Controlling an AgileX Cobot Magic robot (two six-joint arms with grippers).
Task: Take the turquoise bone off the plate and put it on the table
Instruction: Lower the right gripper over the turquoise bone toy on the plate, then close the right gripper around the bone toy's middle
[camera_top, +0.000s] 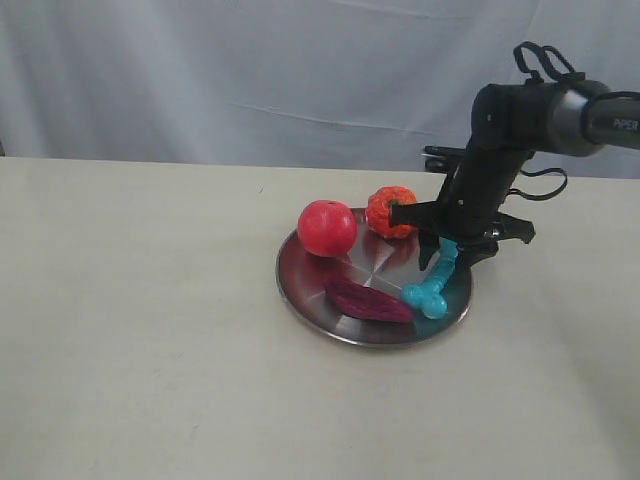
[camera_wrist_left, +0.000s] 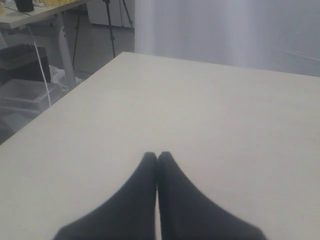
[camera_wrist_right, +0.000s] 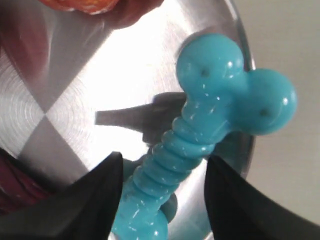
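R gripper (camera_wrist_right: 162, 167) looks pinched on the ribbed shaft of the turquoise bone (camera_wrist_right: 210, 115), tilted over the plate (camera_top: 310, 290). Lift straight, clear its rim, then lower gently onto bare worktop (camera_top: 150, 350).

In the exterior view my right tool (camera_top: 450, 250) hides the upper end of the turquoise bone (camera_top: 432, 292), and up close I cannot tell whether the tool's fingers (camera_wrist_right: 95, 200) touch the shaft.

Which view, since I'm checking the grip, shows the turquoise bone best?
The right wrist view: the bone fills it, ribbed shaft inside the end effector. The exterior view shows it small; the left wrist view, not at all.
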